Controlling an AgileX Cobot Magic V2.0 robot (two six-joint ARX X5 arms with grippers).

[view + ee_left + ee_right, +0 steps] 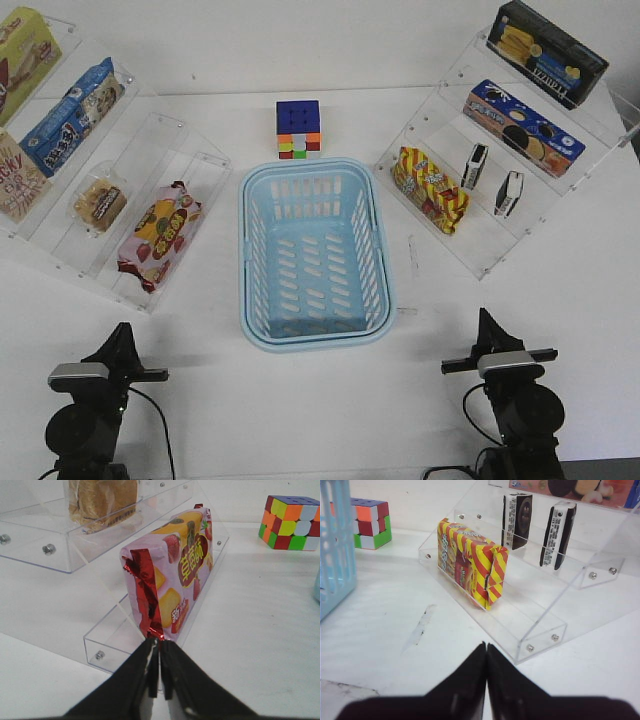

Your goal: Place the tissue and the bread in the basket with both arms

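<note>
Both my left end effector (159, 672) and right end effector (486, 672) are clenched on nothing; the bread (100, 203) sits on the left shelf, soft, so I'd pinch its sides gently; the tissue (475, 166) stands upright on the right shelf, light and slippery; the basket (312, 340) waits between.

The basket (313, 256), a light blue rectangular plastic tub with rounded corners, slotted walls and floor and a thick rim, sits upright and empty at the middle of the worktop. The bread (99, 203), a squarish tan-brown bun in clear wrap with a small dark label, lies on the left acrylic shelf. Two tissue packs (476, 166), black-faced with white edges, stand on edge side by side on the right shelf, slightly apart.
</note>
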